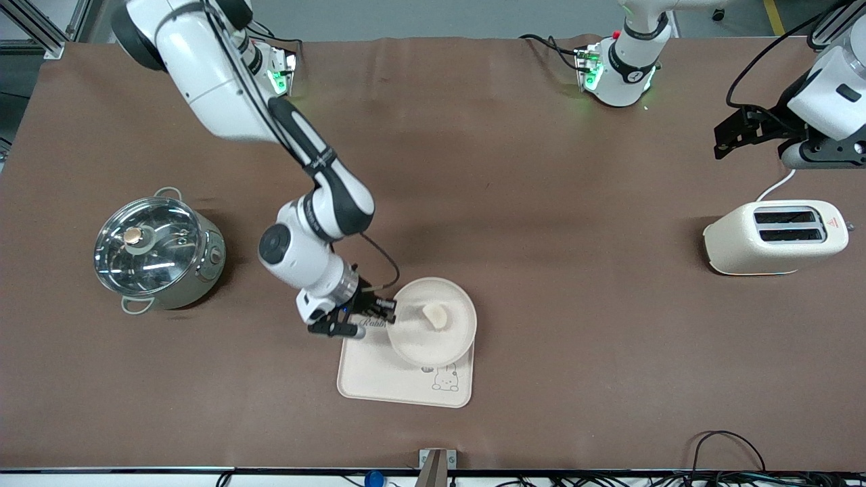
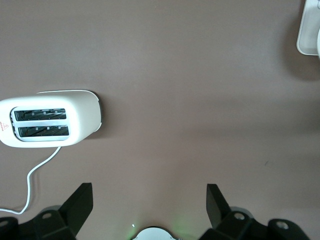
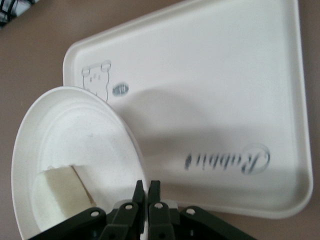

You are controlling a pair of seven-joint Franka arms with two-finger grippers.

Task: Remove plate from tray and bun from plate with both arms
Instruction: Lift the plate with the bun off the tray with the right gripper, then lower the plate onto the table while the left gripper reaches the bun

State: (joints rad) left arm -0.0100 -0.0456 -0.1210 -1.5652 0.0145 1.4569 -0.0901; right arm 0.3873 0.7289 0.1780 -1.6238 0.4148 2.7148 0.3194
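My right gripper (image 1: 387, 312) is shut on the rim of the round cream plate (image 1: 446, 335) and holds it tilted a little above the rectangular cream tray (image 1: 379, 379) with the rabbit drawing. The small pale bun (image 1: 436, 315) lies on the plate. In the right wrist view the fingers (image 3: 137, 192) pinch the plate's rim (image 3: 127, 130), with the bun (image 3: 57, 190) beside them and the tray (image 3: 220, 90) underneath. My left gripper (image 2: 148, 200) is open and empty, held high over bare table at the left arm's end, to one side of the toaster; it waits.
A cream toaster (image 1: 776, 237) with a white cord stands toward the left arm's end; it also shows in the left wrist view (image 2: 47, 120). A steel pot with a glass lid (image 1: 155, 253) stands toward the right arm's end. Cables run along the edge nearest the front camera.
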